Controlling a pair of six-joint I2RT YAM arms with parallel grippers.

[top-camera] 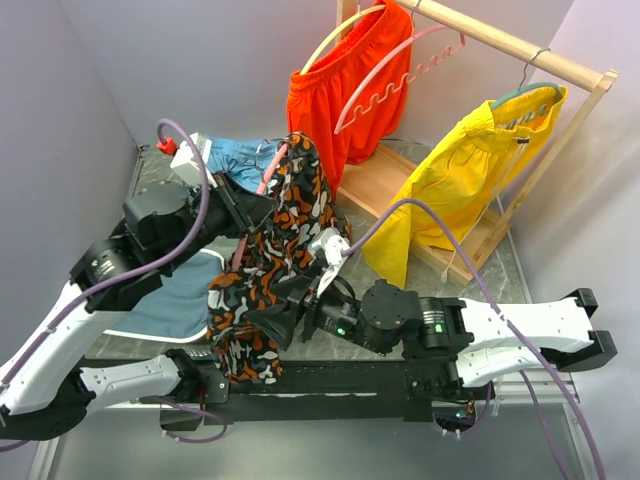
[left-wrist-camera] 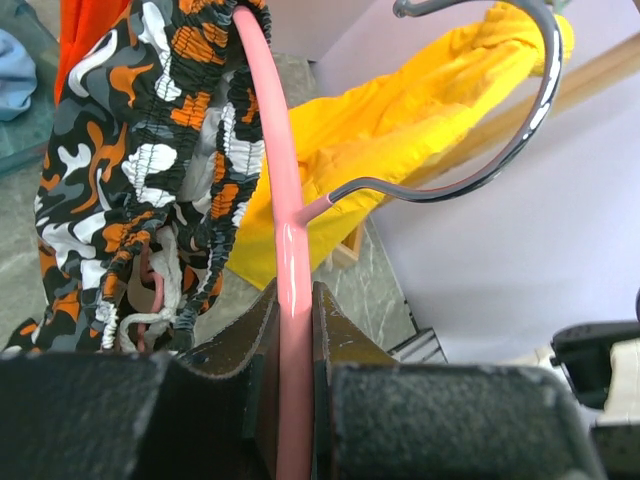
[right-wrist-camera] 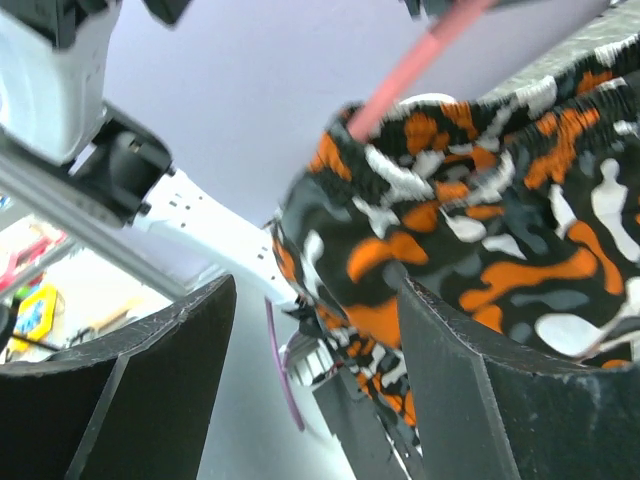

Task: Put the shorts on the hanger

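Observation:
The camouflage shorts (top-camera: 283, 225) hang by their waistband over both arms of the pink hanger (top-camera: 266, 178), above the table's middle. My left gripper (top-camera: 240, 214) is shut on the hanger's pink bar (left-wrist-camera: 292, 270) just below its grey metal hook (left-wrist-camera: 520, 140); the shorts (left-wrist-camera: 140, 160) drape at the upper left there. My right gripper (top-camera: 278, 320) is open beside the lower part of the shorts. In the right wrist view its jaws (right-wrist-camera: 315, 295) stand wide apart, with the shorts (right-wrist-camera: 480, 240) against the right finger and the hanger (right-wrist-camera: 415, 65) above.
A wooden rack (top-camera: 520, 45) at the back right carries plain orange shorts (top-camera: 340, 90), a second pink hanger (top-camera: 400, 75) and plain yellow shorts (top-camera: 460, 180). Blue garments lie at the back (top-camera: 240, 160) and at the left (top-camera: 170, 300).

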